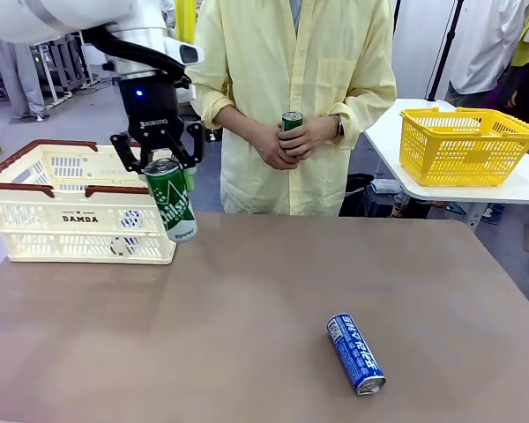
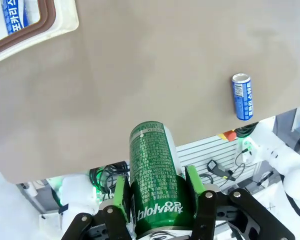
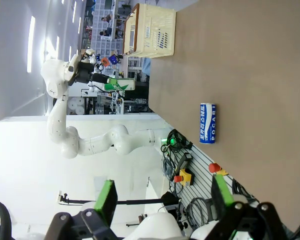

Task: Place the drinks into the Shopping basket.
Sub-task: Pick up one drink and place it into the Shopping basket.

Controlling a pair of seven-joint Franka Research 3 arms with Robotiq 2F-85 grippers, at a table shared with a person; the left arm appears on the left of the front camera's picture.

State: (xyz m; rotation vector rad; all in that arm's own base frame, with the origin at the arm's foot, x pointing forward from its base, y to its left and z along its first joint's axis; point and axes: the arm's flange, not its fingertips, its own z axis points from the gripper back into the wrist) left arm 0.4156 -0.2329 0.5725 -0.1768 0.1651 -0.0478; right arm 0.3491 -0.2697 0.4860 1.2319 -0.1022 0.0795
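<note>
My left gripper (image 1: 166, 167) is shut on a green drink can (image 1: 173, 207) with white script. It hangs tilted above the table just off the right front corner of the cream Shopping basket (image 1: 44, 216). In the left wrist view the green pads clamp the can (image 2: 155, 170) on both sides, and my left gripper (image 2: 156, 182) looks down on the table. A blue can (image 1: 355, 352) lies on its side near the table's front right; it shows too as the blue can (image 2: 241, 96) and the blue can (image 3: 207, 123). My right gripper (image 3: 164, 197) is open and holds nothing.
A person in a yellow shirt stands at the far side with another green can (image 1: 291, 121) in both hands. A yellow mesh basket (image 1: 465, 145) sits on a white side table at the right. The basket corner (image 2: 50, 20) shows something blue-and-white inside.
</note>
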